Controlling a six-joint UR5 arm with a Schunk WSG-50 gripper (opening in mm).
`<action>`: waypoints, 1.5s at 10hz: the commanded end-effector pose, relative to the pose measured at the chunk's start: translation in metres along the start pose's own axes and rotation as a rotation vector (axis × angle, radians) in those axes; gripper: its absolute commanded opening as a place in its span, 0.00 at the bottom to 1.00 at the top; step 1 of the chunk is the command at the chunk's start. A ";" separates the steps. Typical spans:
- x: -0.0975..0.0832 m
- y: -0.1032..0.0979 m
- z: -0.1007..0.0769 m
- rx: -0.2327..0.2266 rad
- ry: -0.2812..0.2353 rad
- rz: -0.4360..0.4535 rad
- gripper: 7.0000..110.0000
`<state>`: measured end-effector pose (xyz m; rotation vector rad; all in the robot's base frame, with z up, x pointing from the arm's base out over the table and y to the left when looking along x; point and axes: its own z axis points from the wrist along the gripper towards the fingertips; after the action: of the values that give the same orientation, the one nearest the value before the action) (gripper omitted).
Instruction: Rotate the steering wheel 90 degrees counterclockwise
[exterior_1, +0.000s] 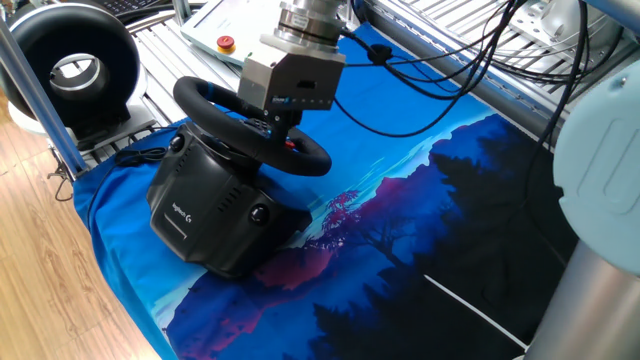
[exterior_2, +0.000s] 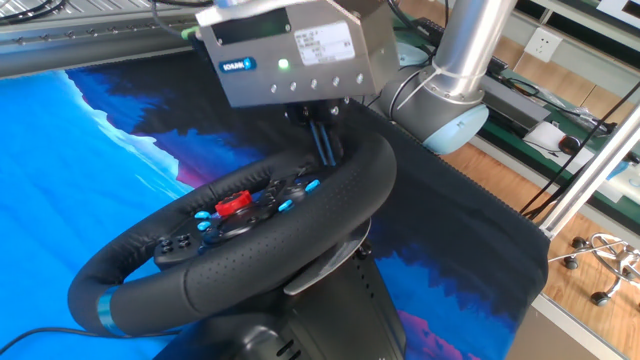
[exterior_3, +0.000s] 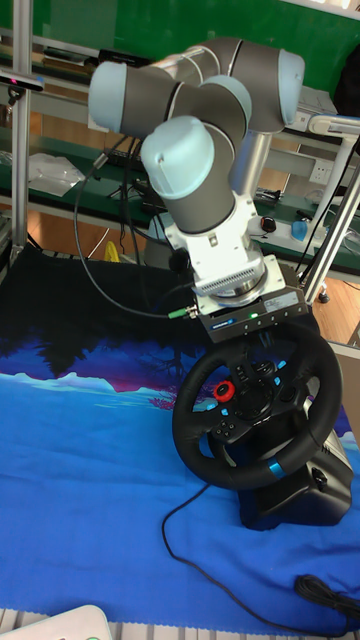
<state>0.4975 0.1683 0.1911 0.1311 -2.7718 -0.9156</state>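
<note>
The steering wheel (exterior_1: 215, 100) is a black rim on a bulky black base (exterior_1: 205, 205) at the left end of the cloth. Its blue stripe (exterior_2: 108, 315) sits at the rim's lower part, low and right in the tall fixed view (exterior_3: 278, 468). A red hub button (exterior_2: 235, 202) shows among small blue ones. My gripper (exterior_2: 325, 150) reaches down inside the rim at its far side, thin fingers together with nothing seen between them, right beside the rim's inner edge. Its metal body (exterior_1: 290, 75) tilts above the wheel (exterior_3: 310, 385).
A black ring-shaped device with a white centre (exterior_1: 75, 65) stands at the back left behind a metal post. A cable (exterior_1: 130, 155) trails from the base. A blue landscape cloth (exterior_1: 420, 200) covers the table. My arm's base (exterior_2: 450, 110) stands beyond the wheel.
</note>
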 end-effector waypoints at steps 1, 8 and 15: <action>-0.001 0.001 0.005 -0.018 0.005 -0.008 0.00; -0.009 -0.035 -0.006 0.112 -0.027 -0.041 0.00; -0.007 -0.033 -0.002 0.120 -0.025 -0.045 0.00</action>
<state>0.5059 0.1343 0.1648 0.2058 -2.8695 -0.7142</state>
